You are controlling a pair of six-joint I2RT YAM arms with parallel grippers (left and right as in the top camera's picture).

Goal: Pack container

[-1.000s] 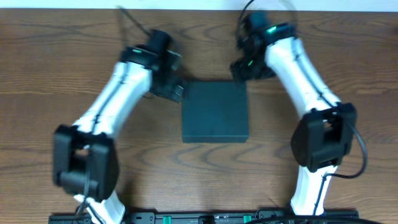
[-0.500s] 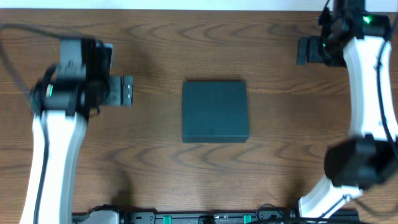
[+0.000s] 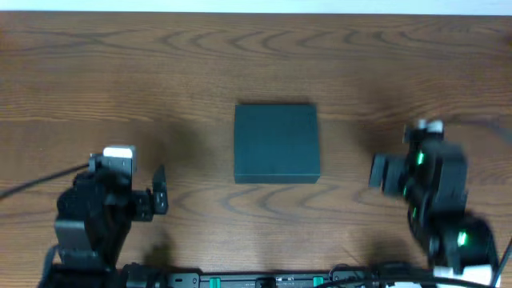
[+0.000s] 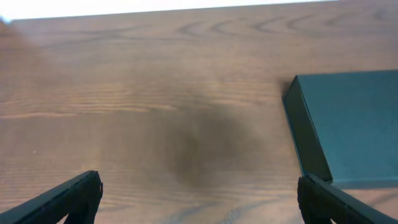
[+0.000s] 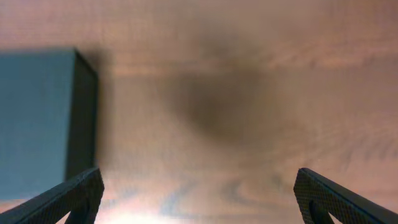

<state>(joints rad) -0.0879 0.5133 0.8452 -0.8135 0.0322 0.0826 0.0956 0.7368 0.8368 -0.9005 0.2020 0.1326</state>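
Teal-green and lid-down, the container (image 3: 276, 144) sits mid-tabletop (image 3: 96, 80) in the overhead view. The left hand (image 3: 159, 191) and the right hand (image 3: 382, 173) are still moving back toward the front edge, well apart from it on either side. From the left wrist, the fingers (image 4: 68, 199) stand spread wide and empty, the container off to the right. The right wrist view, blurred, shows the same spread, container at left. Packing looks finished; the sound move is likely holding both arms clear of the lid.
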